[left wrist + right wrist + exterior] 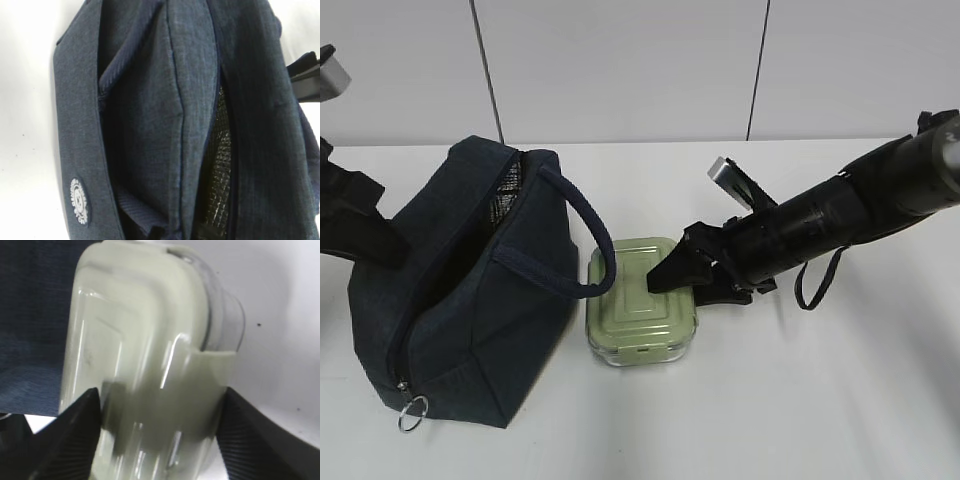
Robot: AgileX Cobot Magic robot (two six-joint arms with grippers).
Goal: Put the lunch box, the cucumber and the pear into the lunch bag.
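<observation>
Round white badge (79,200) on lunch bag (200,100), text unreadable. Right end effector (160,435) straddles lunch box (145,365), grip unclear; left end effector closed.

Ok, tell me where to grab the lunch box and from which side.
Grip the lunch box across its thickness, at the edge away from the lunch bag, coming in from the right. It lies flat, and that edge suits jaws set one on the lid and one low at the side, as the right gripper stands.

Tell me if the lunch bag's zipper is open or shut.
Open. The lunch bag gapes along its top, and the silvery lining shows through the gap in the left wrist view.
</observation>
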